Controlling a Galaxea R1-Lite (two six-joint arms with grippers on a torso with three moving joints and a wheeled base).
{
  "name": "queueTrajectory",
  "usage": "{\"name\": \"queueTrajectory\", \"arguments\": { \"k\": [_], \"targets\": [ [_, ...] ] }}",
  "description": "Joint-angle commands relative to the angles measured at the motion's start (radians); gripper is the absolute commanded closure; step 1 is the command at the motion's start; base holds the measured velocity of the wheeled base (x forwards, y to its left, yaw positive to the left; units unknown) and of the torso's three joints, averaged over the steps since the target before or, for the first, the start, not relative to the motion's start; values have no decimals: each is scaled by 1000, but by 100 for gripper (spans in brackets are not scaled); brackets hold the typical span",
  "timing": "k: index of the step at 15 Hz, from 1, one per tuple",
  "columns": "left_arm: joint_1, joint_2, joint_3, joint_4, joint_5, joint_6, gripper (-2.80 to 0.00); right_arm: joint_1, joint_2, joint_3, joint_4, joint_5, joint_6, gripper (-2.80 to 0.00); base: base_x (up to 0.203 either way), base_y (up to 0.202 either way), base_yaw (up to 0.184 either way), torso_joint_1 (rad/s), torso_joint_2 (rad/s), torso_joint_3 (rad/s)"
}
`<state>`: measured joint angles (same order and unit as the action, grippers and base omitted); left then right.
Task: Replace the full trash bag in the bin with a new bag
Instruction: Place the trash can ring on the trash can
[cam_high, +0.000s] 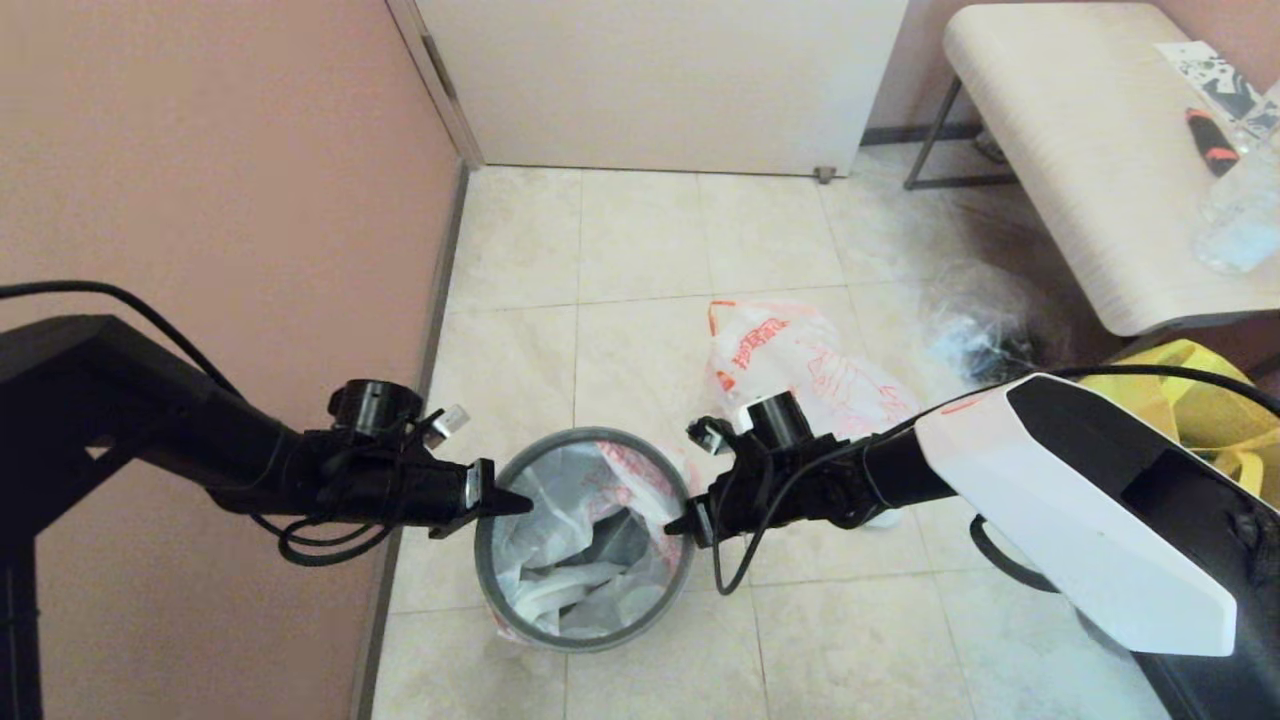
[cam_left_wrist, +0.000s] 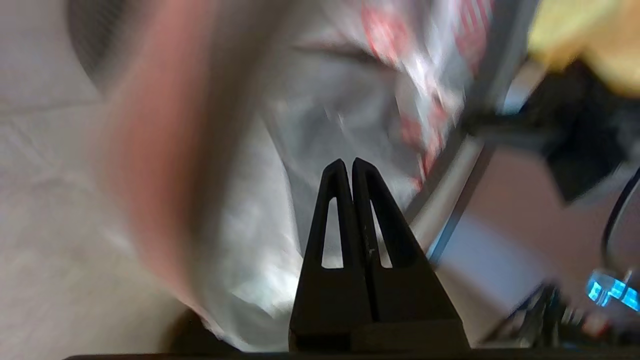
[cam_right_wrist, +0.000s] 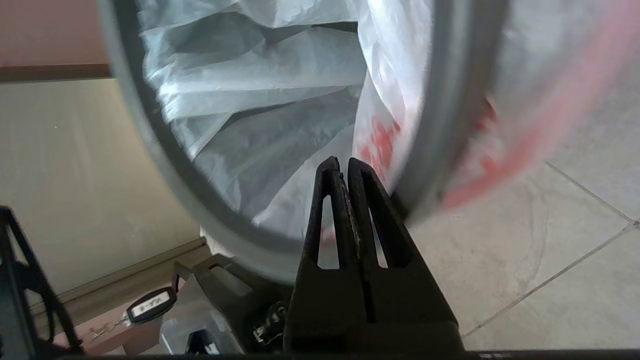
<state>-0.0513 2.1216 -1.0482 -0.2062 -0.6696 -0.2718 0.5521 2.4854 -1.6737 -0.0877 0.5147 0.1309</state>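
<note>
The bin (cam_high: 497, 590) stands on the tiled floor (cam_high: 640, 250) close to the pink wall (cam_high: 200, 180), with the new bag (cam_high: 585, 560) lining its inside and folded over the grey hoop rim. The left gripper (cam_high: 520, 503) is positioned at the bin's wall-side rim, its fingers pressed together and holding nothing. The right gripper (cam_high: 676, 527) is positioned at the opposite rim, its fingers likewise pressed together and empty; in the right wrist view the fingertips lie just over the hoop and the bag's red lettering. The full trash bag (cam_high: 800, 365) rests on the floor beyond the bin, apart from it and behind the right gripper. A yellow tote (cam_high: 1200, 400) sits beneath the near edge of the bench (cam_high: 1080, 150).
</note>
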Motion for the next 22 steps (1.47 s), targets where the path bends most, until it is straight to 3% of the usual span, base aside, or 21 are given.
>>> {"name": "queueTrajectory", "arguments": {
  "k": [1, 3, 4, 6, 8, 17, 22],
  "targets": [
    [7, 77, 18, -131, -2, -89, 0, 2, 27, -26, 0, 2, 3, 0, 0, 0, 0, 0, 0, 0],
    [7, 128, -7, -149, 22, -135, 0, 1, 28, -38, 0, 1, 2, 0, 0, 0, 0, 0, 0, 0],
    [1, 157, -53, -121, 80, -163, 0, 0, 24, -40, 0, -1, 1, 0, 0, 0, 0, 0, 0, 0],
    [-26, 204, -147, 20, 191, -182, 0, -2, 12, -40, 0, -2, 1, 0, 0, 0, 0, 0, 0, 0],
    [-42, 231, -217, 151, 243, -183, 0, -4, 6, -40, 0, -2, 1, 0, 0, 0, 0, 0, 0, 0],
    [-44, 235, -234, 166, 248, -184, 0, -11, 64, -70, 2, -15, 0, 0, 0, 0, 0, 0, 0, 0],
    [-56, 153, -235, 166, 240, -186, 0, 7, -93, 18, 5, -71, 2, 0, 0, 0, 0, 0, 0, 0]
  ]
}}
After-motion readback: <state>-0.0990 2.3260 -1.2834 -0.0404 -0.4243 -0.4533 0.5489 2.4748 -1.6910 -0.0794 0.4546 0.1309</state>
